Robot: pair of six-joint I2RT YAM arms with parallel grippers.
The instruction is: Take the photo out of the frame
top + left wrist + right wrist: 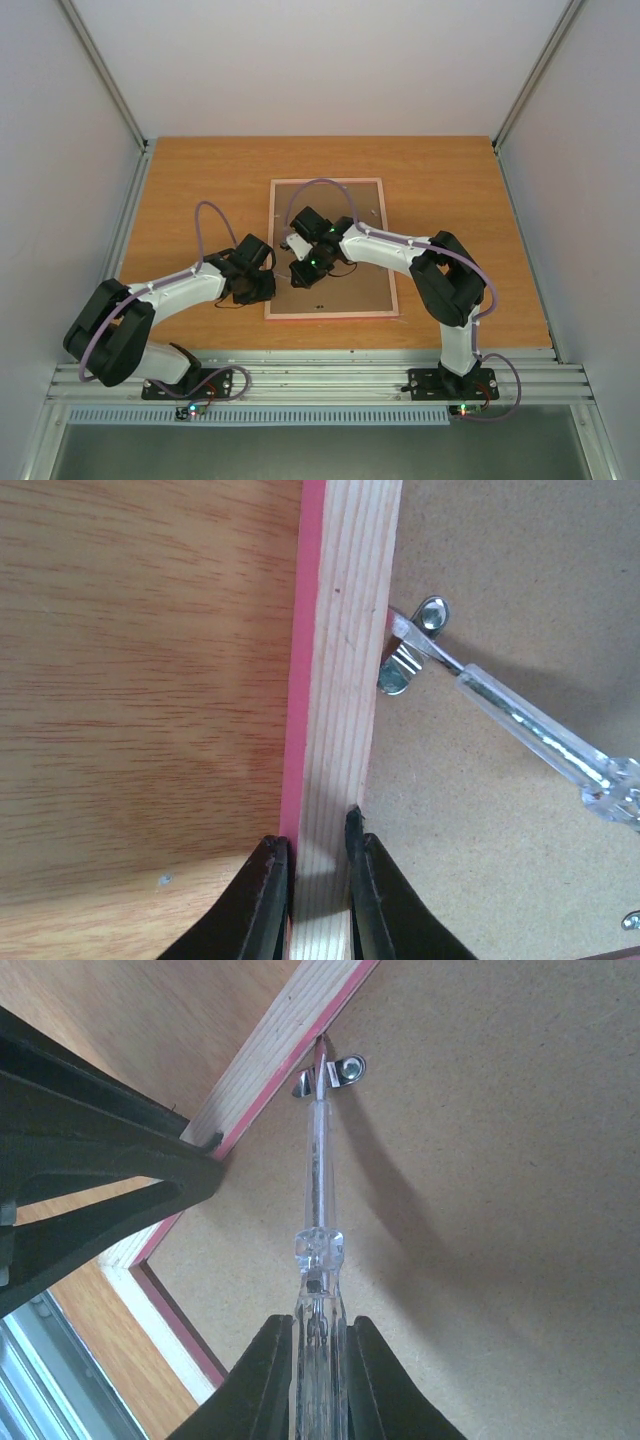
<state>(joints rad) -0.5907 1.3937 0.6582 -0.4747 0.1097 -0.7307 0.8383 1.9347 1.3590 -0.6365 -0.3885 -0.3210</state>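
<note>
- On the table (200,180), the frame (372,292) lies face down, backing board (480,1210) up; the photo is out of sight, presumably beneath it.
- Left gripper (318,875) pinches the frame's wooden side rail.
- Right gripper (320,1360) clasps a clear-handled screwdriver (318,1200), tip at the metal clip (338,1070).
- Clip-releasing step, I'd say; next, swing that clip clear of the frame's rail.

Pink, pale wood and brown board
The frame (340,680) shows a bright pink edge, pale straight-grained wood rail and plain brown backing; the surface (140,680) is orange-brown woodgrain; fingers (262,905) black, screwdriver (316,1190) clear, clip (350,1066) silver.
</note>
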